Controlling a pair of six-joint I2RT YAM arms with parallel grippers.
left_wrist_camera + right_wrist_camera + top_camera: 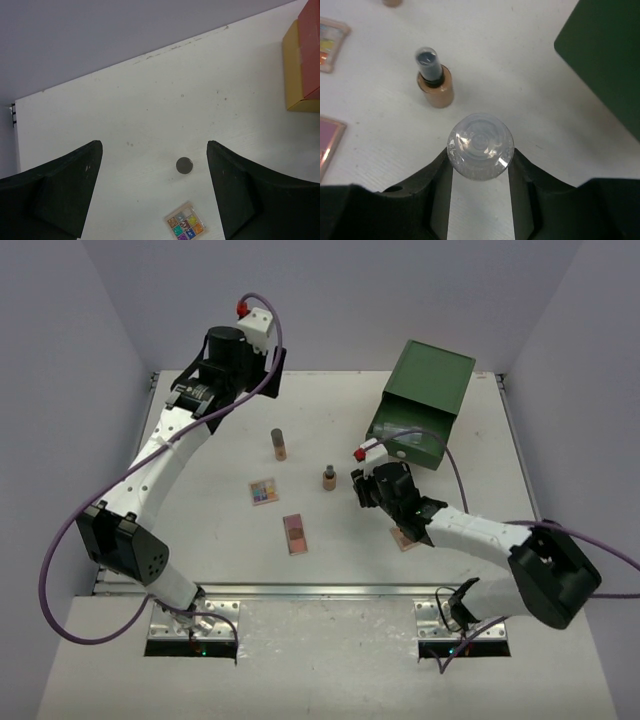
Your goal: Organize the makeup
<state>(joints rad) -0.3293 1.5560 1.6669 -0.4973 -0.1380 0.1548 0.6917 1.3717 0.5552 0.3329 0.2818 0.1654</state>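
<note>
Pink palette cut at edge, tan palette half under right arm — clear bottle body hidden

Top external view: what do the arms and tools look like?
The left arm and right arm have white links, black joints and purple cables. Each wrist carries a white block with a red tip. The left tool and right tool have black wedge-shaped fingers.

Light is even and diffuse from overhead; your table reads bright white with no hard glare. Shadows are soft and faint, deepest right against the green box. Just beside that box, in your right wrist view, the clear bottle top carries small highlights. The fingers below it go near-black and out of focus. The top view is sharp throughout.
</note>
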